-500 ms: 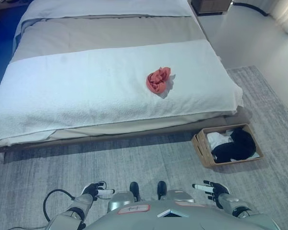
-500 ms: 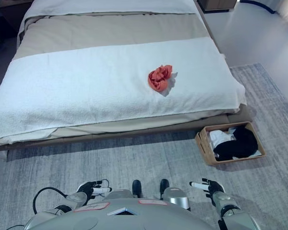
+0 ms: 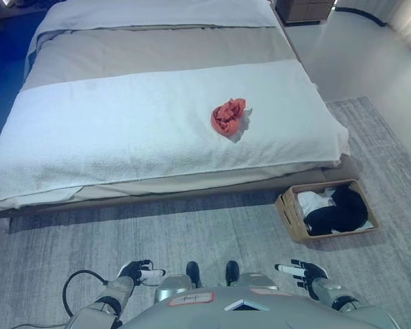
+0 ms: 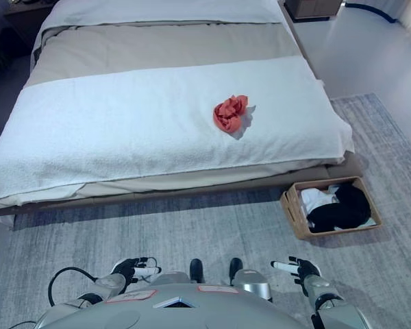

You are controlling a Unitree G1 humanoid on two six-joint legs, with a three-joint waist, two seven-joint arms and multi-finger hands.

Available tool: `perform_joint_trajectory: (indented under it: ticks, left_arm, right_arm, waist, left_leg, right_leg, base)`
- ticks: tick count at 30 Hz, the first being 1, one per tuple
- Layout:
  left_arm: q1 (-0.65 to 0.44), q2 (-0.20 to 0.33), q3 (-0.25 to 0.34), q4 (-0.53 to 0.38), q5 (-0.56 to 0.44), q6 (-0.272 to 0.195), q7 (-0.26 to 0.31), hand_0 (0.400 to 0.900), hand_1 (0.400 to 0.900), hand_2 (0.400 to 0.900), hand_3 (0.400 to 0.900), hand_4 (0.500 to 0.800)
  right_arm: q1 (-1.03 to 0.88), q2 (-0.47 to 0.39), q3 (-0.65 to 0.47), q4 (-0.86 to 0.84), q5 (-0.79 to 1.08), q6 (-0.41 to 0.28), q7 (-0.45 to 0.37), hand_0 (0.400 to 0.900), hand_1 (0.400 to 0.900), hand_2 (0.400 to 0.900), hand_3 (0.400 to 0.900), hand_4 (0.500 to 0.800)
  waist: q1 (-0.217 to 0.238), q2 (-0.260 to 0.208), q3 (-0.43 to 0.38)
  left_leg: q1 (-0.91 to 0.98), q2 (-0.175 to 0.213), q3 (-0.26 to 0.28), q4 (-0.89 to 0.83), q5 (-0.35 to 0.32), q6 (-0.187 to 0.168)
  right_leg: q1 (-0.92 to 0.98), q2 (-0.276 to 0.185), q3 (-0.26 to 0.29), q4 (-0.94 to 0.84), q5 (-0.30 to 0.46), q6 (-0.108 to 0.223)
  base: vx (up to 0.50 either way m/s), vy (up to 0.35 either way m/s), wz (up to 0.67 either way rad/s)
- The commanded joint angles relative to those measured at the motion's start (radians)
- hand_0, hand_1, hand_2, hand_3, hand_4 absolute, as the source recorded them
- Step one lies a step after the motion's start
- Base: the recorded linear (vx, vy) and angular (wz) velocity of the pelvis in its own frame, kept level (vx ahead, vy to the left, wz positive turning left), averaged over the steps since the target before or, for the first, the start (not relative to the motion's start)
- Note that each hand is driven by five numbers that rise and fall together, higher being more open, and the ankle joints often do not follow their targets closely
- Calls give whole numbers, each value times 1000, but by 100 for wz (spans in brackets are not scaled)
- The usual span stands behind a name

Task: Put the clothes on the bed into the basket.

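A crumpled orange-red garment (image 3: 227,116) lies on the white blanket of the bed (image 3: 123,130), right of its middle. A brown basket (image 3: 327,210) stands on the rug by the bed's near right corner and holds black and white clothes. My left hand (image 3: 135,272) hangs low at the bottom left, fingers relaxed and empty. My right hand (image 3: 303,271) hangs low at the bottom right, fingers straight and empty. Both hands are far from the garment and the basket.
A grey rug (image 3: 212,229) covers the floor between me and the bed. A dark nightstand (image 3: 303,9) stands at the bed's far right corner. Bare pale floor (image 3: 370,62) lies to the right of the bed.
The whole view has shifted slightly, so the camera moved. The garment, basket and both hands keep their places.
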Motion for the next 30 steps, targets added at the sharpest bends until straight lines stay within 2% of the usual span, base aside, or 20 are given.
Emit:
perform_joint_trajectory:
  ticks: [1,11,24,28,30]
  left_arm:
    - [-47,18,-28,-6,-9,-13,-2,900,900,900,900,800]
    - [-32,22,-45,-61,-25,-11,-19,900,900,900,900,800]
    - [-43,21,-50,-36,-17,-8,-13,900,900,900,900,800]
    - [-61,41,-45,-39,-27,-2,-4,900,900,900,900,800]
    - [-57,39,-38,-27,-33,-2,-8,900,900,900,900,800]
  right_arm:
    - [-35,-60,18,48,-21,-16,-16,900,900,900,900,800]
    - [-40,-74,13,43,-20,-13,-16,900,900,900,900,800]
    - [-40,-71,9,45,-12,-13,-23,900,900,900,900,800]
    - [-48,-72,8,31,-3,-15,-28,900,900,900,900,800]
    - [-46,-76,4,31,3,-13,-28,900,900,900,900,800]
  waist:
    - [4,-10,15]
    - [4,-5,25]
    - [0,-6,28]
    - [-5,-12,57]
    - [-6,-18,68]
  left_leg:
    - [14,22,41,6,-67,-29]
    - [9,22,36,6,-65,-29]
    - [11,26,33,6,-64,-32]
    - [-40,44,9,96,-75,-37]
    - [-90,27,-5,198,-95,-44]
  right_leg:
    - [27,-64,-22,4,-49,84]
    - [24,-64,-23,4,-50,84]
    - [26,-58,-27,9,-61,78]
    - [-16,-41,-8,101,-109,47]
    - [-23,-39,0,113,-120,33]
  base:
    - [0,0,0]
    - [0,0,0]
    - [-1,-10,2]
    - [-54,-110,24]
    - [-45,-144,19]
